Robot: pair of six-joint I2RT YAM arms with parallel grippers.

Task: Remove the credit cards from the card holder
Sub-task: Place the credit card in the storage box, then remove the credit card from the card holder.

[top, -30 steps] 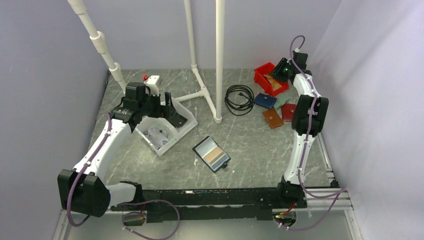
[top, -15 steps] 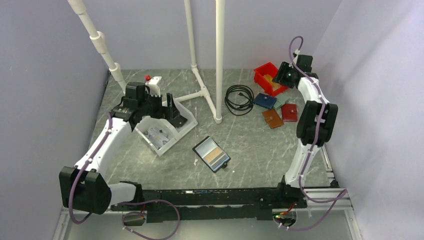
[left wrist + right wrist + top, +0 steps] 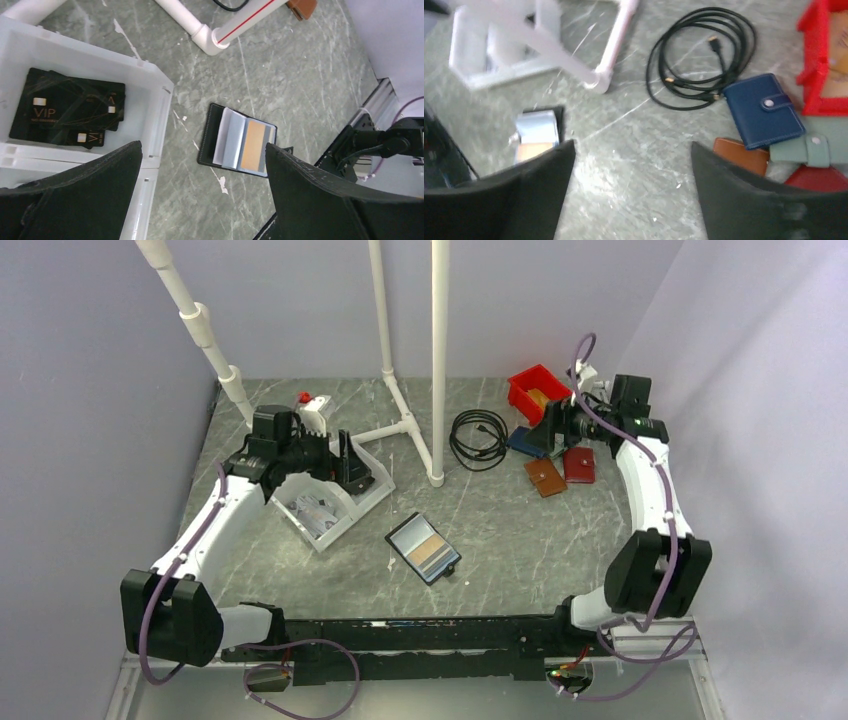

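Observation:
The black card holder lies open and flat on the table near the middle; it also shows in the left wrist view and, blurred, in the right wrist view. A gold-tan credit card sits in its right panel, beside a pale grey-blue flap. My left gripper hovers open and empty over a white bin's edge, left of the holder. My right gripper hangs open and empty above bare table by the wallets, far right of the holder.
A white bin holds black VIP cards. A coiled black cable, a red bin, and blue, brown, red and green wallets lie at the back right. White pipes stand mid-back.
My right arm has swung away from the red bin, up over the wallets, and its jaws have spread wider. The left arm has barely shifted.

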